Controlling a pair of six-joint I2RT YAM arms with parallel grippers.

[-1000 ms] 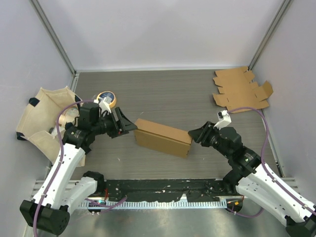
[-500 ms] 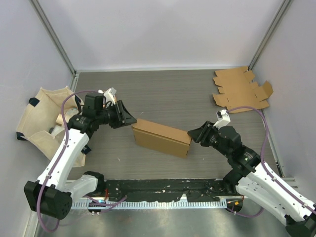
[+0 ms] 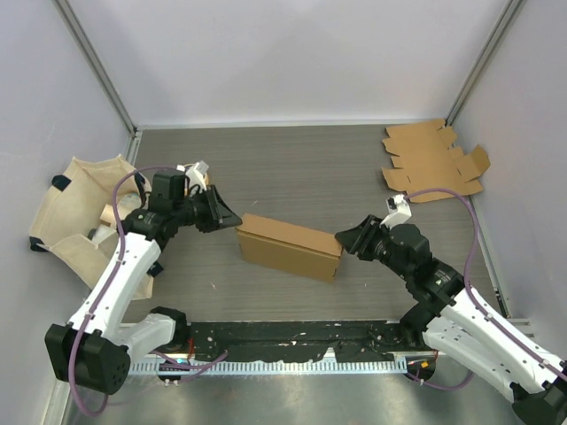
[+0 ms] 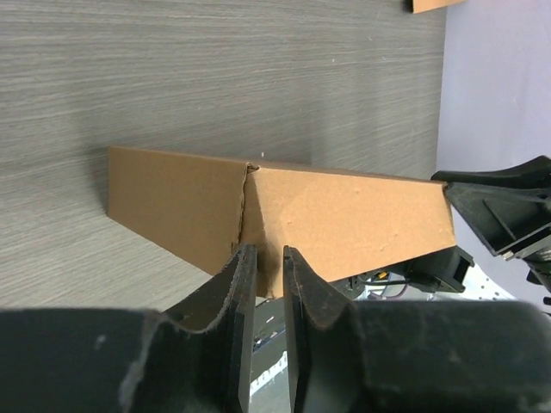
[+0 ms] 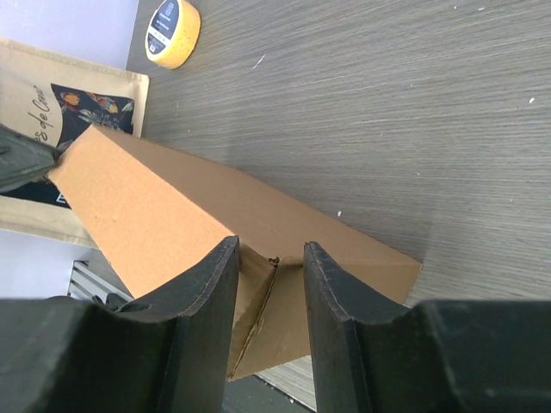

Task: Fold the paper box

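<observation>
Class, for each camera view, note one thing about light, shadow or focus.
Top external: even soft light, faint shadow beside the box. Left wrist: its fingers nearly black, the box sharp. Right wrist: table grain crisp.

Box (image 3: 290, 247) is blocking table (image 3: 310, 168) ctr. Left gripper (image 3: 232, 217) and right gripper (image 3: 341, 239) are closing off its L and R ends. Passage is lying open betw. box and back wall. Bag (image 3: 75, 208) and tape (image 5: 172, 21) are crowding L edge; cardboard (image 3: 432, 162) is filling far-R corner.
</observation>
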